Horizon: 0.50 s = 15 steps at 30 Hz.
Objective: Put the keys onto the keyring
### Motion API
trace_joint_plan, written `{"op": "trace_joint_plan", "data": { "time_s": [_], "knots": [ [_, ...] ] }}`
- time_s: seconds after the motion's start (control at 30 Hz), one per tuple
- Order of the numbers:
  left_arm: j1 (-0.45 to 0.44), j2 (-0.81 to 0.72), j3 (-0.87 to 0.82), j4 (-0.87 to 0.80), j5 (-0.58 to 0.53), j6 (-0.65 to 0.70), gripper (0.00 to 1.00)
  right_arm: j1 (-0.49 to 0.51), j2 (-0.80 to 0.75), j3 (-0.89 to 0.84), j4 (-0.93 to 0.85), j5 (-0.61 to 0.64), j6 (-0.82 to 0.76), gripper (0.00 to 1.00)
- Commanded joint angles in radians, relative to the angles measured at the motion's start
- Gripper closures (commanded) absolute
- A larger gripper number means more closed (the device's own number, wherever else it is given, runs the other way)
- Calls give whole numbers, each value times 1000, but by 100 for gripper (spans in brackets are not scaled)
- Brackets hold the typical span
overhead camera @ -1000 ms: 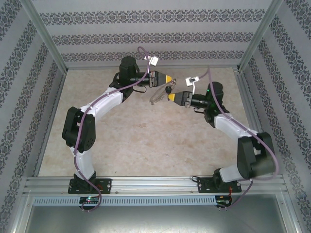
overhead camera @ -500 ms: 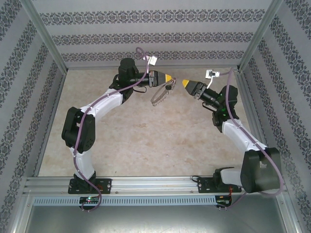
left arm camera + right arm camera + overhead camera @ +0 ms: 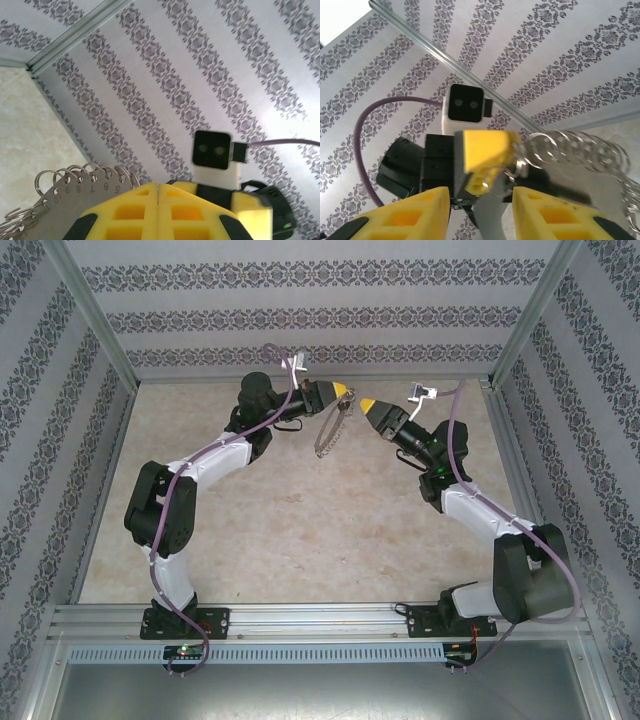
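The keyring (image 3: 328, 430) is a silvery hoop with a fringe of small rings. It hangs above the back of the table from my left gripper (image 3: 342, 391), which is shut on its upper end. In the left wrist view the yellow fingertips (image 3: 140, 200) are pressed together, with the keyring's numbered plate (image 3: 65, 192) beside them. My right gripper (image 3: 367, 404) hovers just right of it, tip pointing at the left gripper. In the right wrist view its jaws (image 3: 481, 200) stand open. The left gripper (image 3: 485, 147), the keyring's coils (image 3: 570, 147) and a grey metal strip (image 3: 492, 220) lie just ahead. The keys are hidden.
The beige table (image 3: 300, 530) is enclosed by patterned walls (image 3: 320, 310) on three sides, with aluminium posts at the corners. A metal rail (image 3: 320, 620) carrying both arm bases runs along the near edge. Purple cables loop over both arms.
My right gripper swung up and away to the right, then came back close to the left gripper's tip. The left gripper lifted slightly with the keyring. The right jaws narrowed a little.
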Motion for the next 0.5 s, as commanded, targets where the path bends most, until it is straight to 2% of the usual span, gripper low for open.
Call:
{"op": "trace_joint_plan", "data": {
  "time_s": [0.0, 0.47],
  "knots": [
    [-11, -13, -5, 167, -39, -105, 100, 4, 27, 35, 71, 30, 25, 61],
    [-12, -16, -28, 181, -55, -129, 100, 10, 69, 122, 93, 33, 36, 64]
  ]
}}
